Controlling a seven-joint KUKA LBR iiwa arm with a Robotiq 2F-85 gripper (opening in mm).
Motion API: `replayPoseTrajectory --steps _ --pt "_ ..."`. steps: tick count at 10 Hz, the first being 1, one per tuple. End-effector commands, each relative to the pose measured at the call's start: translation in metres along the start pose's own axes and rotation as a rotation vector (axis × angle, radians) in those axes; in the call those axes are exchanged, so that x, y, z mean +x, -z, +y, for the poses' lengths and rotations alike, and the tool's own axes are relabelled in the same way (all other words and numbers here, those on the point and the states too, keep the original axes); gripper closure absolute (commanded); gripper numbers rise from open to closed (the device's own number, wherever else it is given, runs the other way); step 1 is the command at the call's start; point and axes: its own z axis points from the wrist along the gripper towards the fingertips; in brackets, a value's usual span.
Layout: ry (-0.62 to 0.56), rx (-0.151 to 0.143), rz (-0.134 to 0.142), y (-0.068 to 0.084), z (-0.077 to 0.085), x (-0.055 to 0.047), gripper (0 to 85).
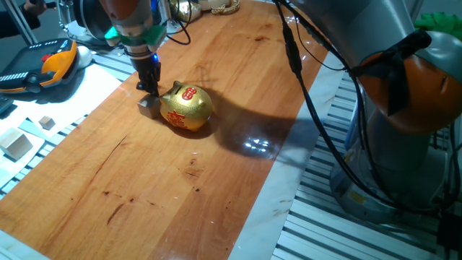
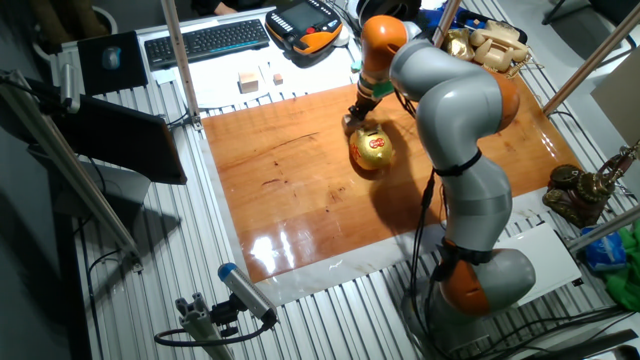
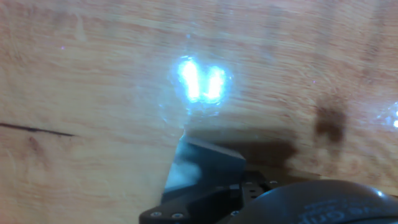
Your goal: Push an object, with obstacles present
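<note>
The small pale cube (image 1: 149, 105) sits on the wooden table (image 1: 144, 180), in shadow right under my gripper (image 1: 149, 89). The fingers are together and point down, with the tips touching or just above the cube's top at its far side. The golden piggy bank (image 1: 186, 107) with red markings stands right beside the cube, on its right, touching or nearly so. In the other fixed view the gripper (image 2: 357, 115) is just behind the piggy bank (image 2: 372, 150). The hand view shows the cube by the black gripper, over bare wood.
A larger pale wooden block (image 1: 16, 144) and a tiny cube (image 1: 46, 122) lie off the table's left edge. An orange teach pendant (image 1: 43, 65) lies at the back left. A golden telephone (image 2: 490, 45) and a keyboard (image 2: 205, 40) are beyond the table. The arm's base (image 1: 404, 108) stands at the right.
</note>
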Motion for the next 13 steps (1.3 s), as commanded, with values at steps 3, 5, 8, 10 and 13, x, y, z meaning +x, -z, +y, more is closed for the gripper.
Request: replayPoseTrajectory --steps 3,5,8,10,13 --pt "-0.010 -0.003 -0.002 -0.002 0.007 -0.002 85.0" --pt "-0.011 -0.004 -0.002 0.000 0.010 -0.003 85.0" --pt "-0.041 -0.007 -0.001 0.002 0.017 -0.004 85.0" --pt "-0.053 -0.006 -0.001 0.002 0.024 -0.003 85.0" --pt "-0.064 -0.009 0.000 0.001 0.030 -0.003 85.0"
